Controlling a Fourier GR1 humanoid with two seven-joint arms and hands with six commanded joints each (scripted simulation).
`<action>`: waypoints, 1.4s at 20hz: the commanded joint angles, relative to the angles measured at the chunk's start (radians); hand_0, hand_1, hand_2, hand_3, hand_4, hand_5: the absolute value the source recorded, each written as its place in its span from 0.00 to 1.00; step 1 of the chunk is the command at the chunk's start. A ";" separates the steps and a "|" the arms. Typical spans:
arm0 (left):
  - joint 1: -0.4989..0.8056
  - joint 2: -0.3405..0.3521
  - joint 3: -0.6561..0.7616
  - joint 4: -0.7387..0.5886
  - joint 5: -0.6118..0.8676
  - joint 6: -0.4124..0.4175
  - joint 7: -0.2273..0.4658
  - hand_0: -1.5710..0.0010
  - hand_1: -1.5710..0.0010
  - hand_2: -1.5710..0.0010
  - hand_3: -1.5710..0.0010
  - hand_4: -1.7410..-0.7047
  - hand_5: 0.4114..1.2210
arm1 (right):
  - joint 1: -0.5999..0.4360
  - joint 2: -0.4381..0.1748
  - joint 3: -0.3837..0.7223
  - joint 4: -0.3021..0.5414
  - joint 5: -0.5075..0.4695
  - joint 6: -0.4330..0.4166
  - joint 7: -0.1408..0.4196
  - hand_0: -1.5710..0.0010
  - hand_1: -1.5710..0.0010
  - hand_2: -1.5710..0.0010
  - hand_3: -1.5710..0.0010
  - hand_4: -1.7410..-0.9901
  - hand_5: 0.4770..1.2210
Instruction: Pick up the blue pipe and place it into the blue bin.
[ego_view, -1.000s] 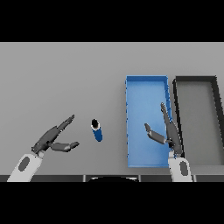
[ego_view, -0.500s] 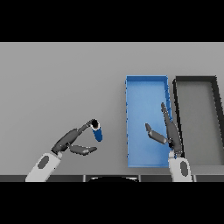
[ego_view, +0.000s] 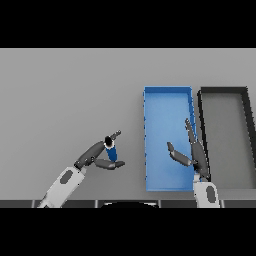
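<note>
Head view: nearly the whole blue pipe (ego_view: 111, 150) is in view, its dark upper end and blue body lying between the left hand's fingers and the thumb. The fingers reach past the pipe's upper end to the right and the thumb is at its lower end, so the hand is open around the pipe and does not grip it yet. The pipe still rests on the desk (ego_view: 65, 100). The pipe's long axis runs nearly up and down in the view, with a slight tilt, the dark end pointing away from the robot. No writing or label can be read on it.

The pipe is found on the left of the blue bin (ego_view: 167, 145), well apart from its near wall. The bin's long axis runs away from the robot, and its near right corner is hidden behind the right arm. The right hand (ego_view: 192, 152) is held over the bin's right part, fingers straight and spread, nothing held. A black bin (ego_view: 226, 135) lies just beside the blue one on the right, its far right side cut off by the picture's edge.
</note>
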 joint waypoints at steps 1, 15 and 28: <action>0.009 -0.009 -0.002 0.007 0.008 -0.007 -0.024 1.00 1.00 1.00 1.00 0.64 0.02 | 0.007 -0.011 -0.007 -0.001 0.001 0.000 -0.009 1.00 1.00 1.00 1.00 0.71 0.23; 0.026 -0.117 -0.013 0.025 0.043 0.021 -0.111 0.16 0.14 0.12 0.12 0.22 0.90 | -0.014 -0.006 -0.010 0.007 -0.018 0.010 0.007 1.00 1.00 1.00 1.00 0.69 0.23; -0.044 -0.166 0.014 -0.191 0.051 -0.011 -0.048 0.01 0.01 0.01 0.01 0.27 0.99 | -0.017 -0.023 -0.019 0.018 -0.005 0.008 -0.009 1.00 1.00 1.00 1.00 0.75 0.22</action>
